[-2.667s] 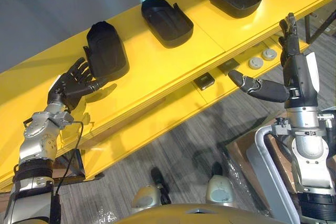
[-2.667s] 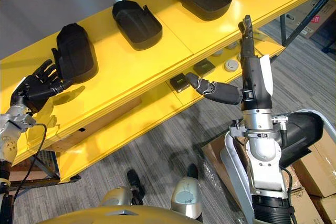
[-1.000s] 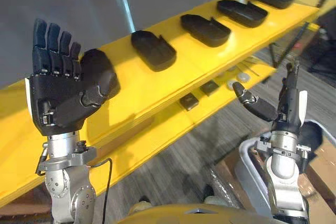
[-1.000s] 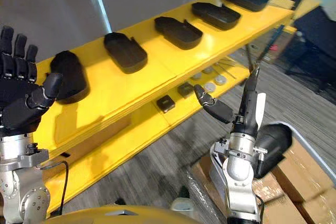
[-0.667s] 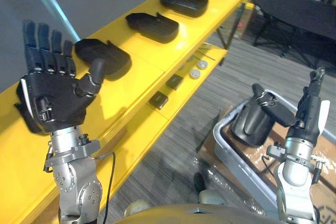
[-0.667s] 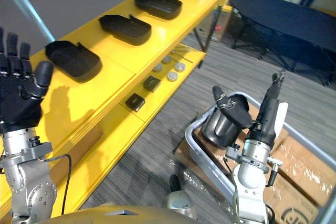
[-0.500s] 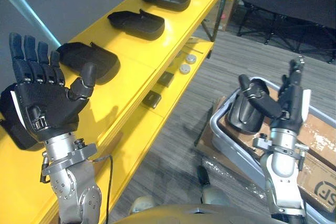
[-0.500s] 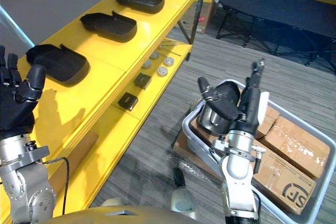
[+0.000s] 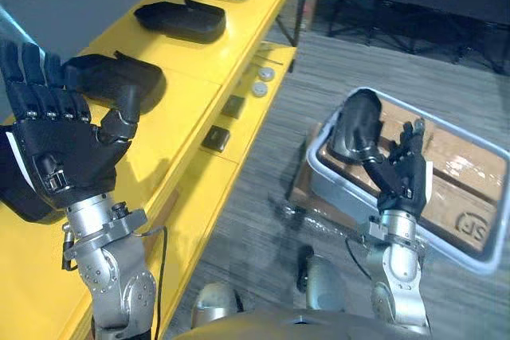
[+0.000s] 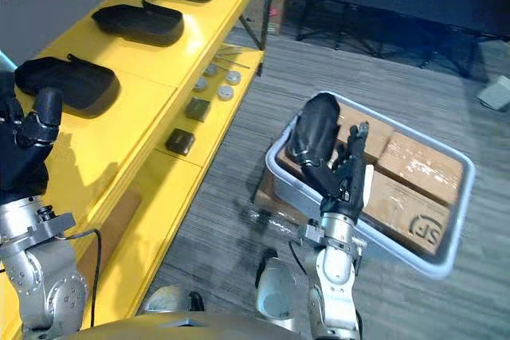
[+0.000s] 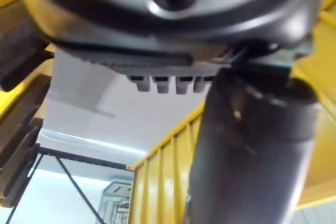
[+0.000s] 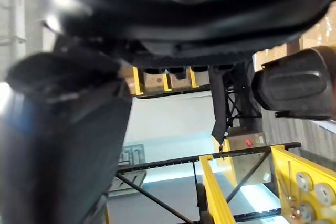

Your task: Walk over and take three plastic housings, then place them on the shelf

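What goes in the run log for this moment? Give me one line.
left hand open, raised, empty | right hand open, empty, near grey bin | black housing in bin | other housings in row on yellow shelf

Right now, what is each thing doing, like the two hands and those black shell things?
Left hand: open, raised, holding nothing.
Right hand: open, fingers up, holding nothing.
Shelf housings: lying hollow side up in a row on the yellow shelf.
Bin housing: standing on end in a corner.
Bin: holds boxes and that one housing.
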You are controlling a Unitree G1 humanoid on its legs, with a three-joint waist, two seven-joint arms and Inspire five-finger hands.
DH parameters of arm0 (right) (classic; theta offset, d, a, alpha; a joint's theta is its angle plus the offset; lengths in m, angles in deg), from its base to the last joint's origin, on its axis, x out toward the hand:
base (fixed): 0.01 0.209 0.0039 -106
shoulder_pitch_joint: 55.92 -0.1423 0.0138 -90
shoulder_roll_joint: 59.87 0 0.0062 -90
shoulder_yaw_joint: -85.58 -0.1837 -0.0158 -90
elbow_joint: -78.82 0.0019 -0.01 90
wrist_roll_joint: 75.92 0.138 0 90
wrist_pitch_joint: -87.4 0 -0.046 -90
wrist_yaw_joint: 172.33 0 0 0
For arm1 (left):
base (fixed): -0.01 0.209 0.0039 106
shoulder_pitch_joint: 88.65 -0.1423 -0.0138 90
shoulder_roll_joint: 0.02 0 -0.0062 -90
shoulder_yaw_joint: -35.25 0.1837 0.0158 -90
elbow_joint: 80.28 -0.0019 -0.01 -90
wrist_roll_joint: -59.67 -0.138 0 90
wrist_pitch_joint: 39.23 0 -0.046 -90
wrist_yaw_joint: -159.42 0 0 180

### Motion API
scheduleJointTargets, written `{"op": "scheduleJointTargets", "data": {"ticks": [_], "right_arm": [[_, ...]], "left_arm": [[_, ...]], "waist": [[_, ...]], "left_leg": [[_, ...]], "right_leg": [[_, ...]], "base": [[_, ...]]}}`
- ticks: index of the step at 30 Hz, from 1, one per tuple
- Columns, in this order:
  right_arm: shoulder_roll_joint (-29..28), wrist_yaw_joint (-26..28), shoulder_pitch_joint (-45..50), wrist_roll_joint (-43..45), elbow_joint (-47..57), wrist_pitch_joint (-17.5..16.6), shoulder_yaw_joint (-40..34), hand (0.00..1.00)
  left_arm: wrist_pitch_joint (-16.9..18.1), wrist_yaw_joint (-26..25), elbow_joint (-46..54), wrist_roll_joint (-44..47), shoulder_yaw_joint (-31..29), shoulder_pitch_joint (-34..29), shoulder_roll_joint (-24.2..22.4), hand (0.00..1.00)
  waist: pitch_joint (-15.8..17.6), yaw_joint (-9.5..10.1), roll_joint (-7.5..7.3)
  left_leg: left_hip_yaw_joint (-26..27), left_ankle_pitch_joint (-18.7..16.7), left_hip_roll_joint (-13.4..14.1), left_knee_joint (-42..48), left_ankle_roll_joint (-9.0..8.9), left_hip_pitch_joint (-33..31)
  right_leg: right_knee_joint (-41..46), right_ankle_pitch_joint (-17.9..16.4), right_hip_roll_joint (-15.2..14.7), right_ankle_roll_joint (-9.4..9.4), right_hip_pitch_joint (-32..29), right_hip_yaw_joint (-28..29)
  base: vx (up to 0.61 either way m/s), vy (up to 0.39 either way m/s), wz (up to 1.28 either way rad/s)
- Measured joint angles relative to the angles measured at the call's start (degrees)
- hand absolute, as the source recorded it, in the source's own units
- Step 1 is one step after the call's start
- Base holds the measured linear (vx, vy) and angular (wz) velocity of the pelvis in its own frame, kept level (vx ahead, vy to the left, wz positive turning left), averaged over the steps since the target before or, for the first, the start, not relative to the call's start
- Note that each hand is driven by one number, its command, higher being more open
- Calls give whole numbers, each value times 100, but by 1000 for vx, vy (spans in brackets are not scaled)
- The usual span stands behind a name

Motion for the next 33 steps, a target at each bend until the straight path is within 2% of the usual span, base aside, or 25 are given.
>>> {"op": "scheduleJointTargets", "data": {"ticks": [1, 2, 4, 5, 6, 7, 8, 9, 10, 11, 12, 13, 14, 15, 16, 17, 18, 20, 21, 22, 23, 24, 28, 31, 33], "right_arm": [[1, -113, -84, -67, -48, 0, 126, 100], [-5, -340, -369, -164, -275, 14, 563, 100], [-14, -350, -503, -173, -377, 77, 852, 100], [-35, -328, -566, -282, -443, 146, 1064, 100], [-82, -283, -532, -546, -445, 270, 1181, 100], [-87, -255, -507, -641, -444, 313, 1231, 100], [-88, -150, -470, -701, -439, 409, 1264, 100], [-72, -18, -424, -794, -436, 587, 1279, 100], [100, 123, -422, -781, -426, 726, 1196, 100], [258, 204, -423, -769, -426, 794, 1159, 100], [524, 332, -383, -721, -427, 939, 1020, 100], [712, 399, -340, -589, -427, 1021, 878, 100], [754, 429, -313, -547, -424, 1021, 781, 100], [822, 441, -314, -528, -428, 1022, 580, 100], [884, 442, -330, -526, -433, 1022, 370, 100], [910, 442, -333, -525, -448, 1022, 292, 100], [939, 436, -379, -527, -519, 1011, 162, 100], [1134, 327, -738, -584, -951, 945, 96, 100], [1366, 282, -1119, -611, -1421, 947, 79, 100], [1436, 254, -1341, -627, -1721, 963, 72, 100], [1522, 142, -1778, -702, -2248, 1048, 41, 100], [1558, 5, -2247, -835, -2727, 1200, -15, 100], [1617, -205, -3621, -859, -4076, 1602, -26, 100], [2089, -301, -4888, -1048, -5093, 1731, 1, 100], [2616, -448, -5725, -1033, -5585, 1726, 21, 100]], "left_arm": [[31, -116, 1, -2, -2, -31, -22, 100], [144, -468, 1, 7, -91, -70, -153, 100], [239, -719, 1, 5, -154, -73, -217, 100], [329, -925, 1, 5, -194, -83, -306, 100], [411, -1059, 1, 5, -190, -94, -375, 100], [473, -1119, 1, 5, -164, -93, -383, 100], [537, -1209, 3, -1, -99, -91, -367, 100], [572, -1307, -9, -13, 3, -91, -342, 100], [560, -1463, -114, -41, 285, -91, -470, 100], [505, -1552, -179, -46, 479, -117, -572, 100], [300, -1634, -310, -53, 825, -176, -557, 100], [151, -1652, -464, -170, 1051, -209, -559, 100], [82, -1650, -547, -267, 1114, -187, -554, 100], [-14, -1638, -682, -469, 1241, -160, -547, 100], [-79, -1478, -793, -532, 1380, -146, -537, 100], [-100, -1377, -835, -541, 1440, -173, -532, 100], [-112, -1218, -887, -611, 1525, -261, -518, 100], [-100, -942, -920, -589, 1586, -338, -472, 100], [-76, -686, -1015, -427, 1658, -341, -459, 100], [-76, -555, -1075, -362, 1684, -339, -412, 100], [-78, -299, -1154, -291, 1787, -315, -319, 100], [-113, -56, -1198, -225, 1907, -260, -193, 100], [-418, 419, -1223, -162, 2161, -178, 110, 100], [-572, 575, -1237, -203, 2219, 83, 350, 100], [-572, 631, -1238, -150, 2306, 181, 399, 100]], "waist": [[-1, 12, 12], [-14, 152, 1], [-20, 254, -7], [-23, 349, -12], [-79, 343, -109], [-83, 324, -110], [-127, 316, -197], [-212, 310, -401], [-238, 237, -361], [-221, 147, -197], [-208, -31, -126], [-202, -150, -111], [-203, -180, -107], [-180, -176, -114], [-159, -161, -71], [-144, -155, -92], [-121, -153, -92], [-136, -100, 35], [-126, 22, 195], [-128, 61, 190], [-128, 79, 191], [-35, 140, 109], [178, 387, 110], [496, 666, 168], [674, 814, 309]], "left_leg": [[49, 33, 81, 14, -54, -14], [291, 114, 346, 20, -197, -45], [454, 195, 555, 23, -343, -85], [620, 281, 793, 31, -498, -97], [685, 365, 1010, 80, -651, -166], [697, 403, 1129, 135, -721, -229], [725, 465, 1300, 193, -836, -290], [794, 542, 1446, 220, -980, -279], [752, 582, 1719, 246, -992, -244], [667, 658, 1895, 251, -910, -257], [556, 1032, 2012, 250, -632, -282], [511, 1523, 2100, 422, -199, -392], [483, 1773, 2174, 610, -7, -528], [328, 1575, 2226, 1089, -297, -844], [214, 1238, 2122, 1465, -550, -1148], [203, 1114, 2018, 1530, -610, -1259], [236, 979, 1750, 1457, -650, -1422], [228, 1051, 1377, 934, -524, -1645], [300, 1359, 1157, 473, -382, -1690], [332, 1322, 1116, 379, -419, -1643], [235, 1338, 823, 90, -434, -1653], [212, 1420, 557, -76, -348, -1682], [-81, 1393, 208, -54, -172, -1824], [-313, 1397, 42, 38, -68, -1974], [-510, 1434, -36, 127, -12, -2257]], "right_leg": [[131, -52, -129, -50, 113, -90], [289, -70, -560, -82, 292, -308], [275, -51, -847, -89, 334, -433], [253, -16, -1097, -52, 331, -559], [169, 69, -1260, 86, 332, -706], [42, 131, -1289, 230, 342, -778], [-316, 313, -1246, 520, 394, -910], [-690, 274, -1116, 909, 523, -1088], [-471, -388, -891, 1006, 505, -1139], [-237, -467, -762, 863, 436, -1165], [85, -643, -674, 605, 309, -1178], [56, -736, -557, 471, 335, -1183], [-60, -751, -490, 443, 385, -1193], [-398, -756, -405, 433, 495, -1220], [-673, -721, -321, 400, 660, -1279], [-772, -697, -314, 395, 745, -1316], [-934, -663, -314, 400, 939, -1428], [-991, -636, -321, 446, 1050, -1596], [-977, -595, -328, 524, 1047, -1655], [-986, -573, -396, 566, 1045, -1666], [-1028, -490, -571, 705, 1027, -1772], [-1061, -413, -761, 807, 1022, -1869], [-1179, -79, -988, 864, 1252, -2276], [-1163, -25, -1099, 894, 1348, -2529], [-1163, -25, -1112, 894, 1330, -2722]], "base": [[-120, -155, -73], [-96, -190, -78], [-57, -239, -76], [-11, -368, -74], [5, -404, -66], [30, -488, -48], [41, -586, -57], [70, -741, -72], [62, -628, -55], [64, -575, -26], [70, -531, -19], [88, -523, -23], [137, -446, -37], [159, -370, -26], [155, -293, -20], [106, -176, 4], [84, -59, 19], [93, -2, 13], [57, 39, 1], [80, 130, 27], [77, 157, 57], [83, 185, 63], [37, 160, 58], [-27, 98, 51], [-52, 20, 44]]}}
